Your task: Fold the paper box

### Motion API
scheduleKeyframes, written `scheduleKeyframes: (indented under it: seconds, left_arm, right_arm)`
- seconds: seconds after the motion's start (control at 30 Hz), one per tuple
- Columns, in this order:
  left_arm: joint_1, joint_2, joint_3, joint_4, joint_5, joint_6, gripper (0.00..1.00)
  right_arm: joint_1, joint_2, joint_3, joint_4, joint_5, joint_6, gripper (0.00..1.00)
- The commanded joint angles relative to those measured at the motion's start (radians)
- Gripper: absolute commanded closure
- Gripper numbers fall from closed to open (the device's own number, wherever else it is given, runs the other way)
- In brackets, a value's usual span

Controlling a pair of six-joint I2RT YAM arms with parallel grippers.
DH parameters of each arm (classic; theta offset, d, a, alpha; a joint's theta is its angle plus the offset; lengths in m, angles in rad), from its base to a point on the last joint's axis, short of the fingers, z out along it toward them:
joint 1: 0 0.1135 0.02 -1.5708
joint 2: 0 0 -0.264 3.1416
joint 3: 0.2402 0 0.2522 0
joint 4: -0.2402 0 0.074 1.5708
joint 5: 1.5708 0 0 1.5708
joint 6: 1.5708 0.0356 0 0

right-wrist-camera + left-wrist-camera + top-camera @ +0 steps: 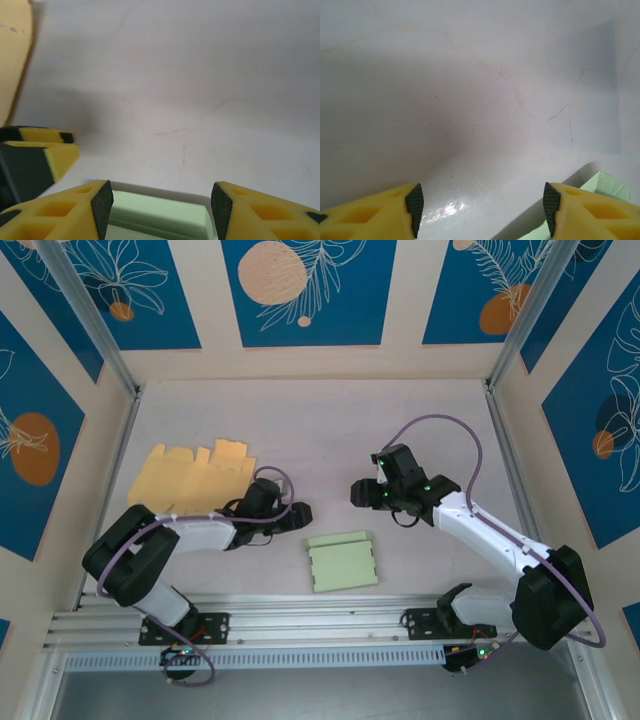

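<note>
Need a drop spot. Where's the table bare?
Bare: back strip of the table, behind the yellow cardboard, left fingers and right fingers. Crowded: centre, where the green box lies just in front of them.

box (342, 561) on table (420, 420), centre-near | flat sheet (190, 475) behind-left of box, apart

- The green paper box (343, 562) is pale green and folded into a low, roughly square shape. It lies flat on the table, near the middle of the near edge. A narrow raised strip runs along its far side, and small tabs notch its right side.
- The yellow box blank (195, 473) lies unfolded and flat near the table's left edge. Its far side is cut into flaps, and it sits well apart from the green one.
</note>
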State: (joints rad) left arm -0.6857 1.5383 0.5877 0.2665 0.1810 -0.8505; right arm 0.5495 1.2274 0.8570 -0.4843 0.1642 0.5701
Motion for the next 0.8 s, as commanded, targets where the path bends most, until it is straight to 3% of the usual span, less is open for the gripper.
scheduleKeyframes:
  seconds: [0.0, 0.13, 0.27, 0.47, 0.6, 0.77]
  left_arm:
    - [-0.008, -0.07, 0.062, -0.083, -0.038, 0.071, 0.31]
    - [0.0, -0.109, 0.117, -0.195, -0.024, 0.15, 0.3]
    - [0.0, -0.087, 0.159, -0.234, 0.095, 0.216, 0.27]
    - [-0.003, -0.062, 0.183, -0.368, 0.229, 0.288, 0.24]
    - [-0.007, -0.083, 0.161, -0.471, 0.215, 0.322, 0.22]
    - [-0.011, -0.109, 0.132, -0.469, 0.206, 0.317, 0.2]
  right_arm:
    - [0.006, -0.03, -0.015, -0.097, -0.016, 0.072, 0.43]
    - [0.085, -0.149, -0.038, -0.247, -0.016, 0.188, 0.44]
    - [0.229, -0.269, -0.122, -0.331, -0.013, 0.32, 0.26]
    - [0.398, -0.293, -0.222, -0.374, 0.046, 0.488, 0.27]
    - [0.383, -0.262, -0.244, -0.34, 0.064, 0.484, 0.27]
    - [0.303, -0.18, -0.224, -0.296, 0.054, 0.416, 0.3]
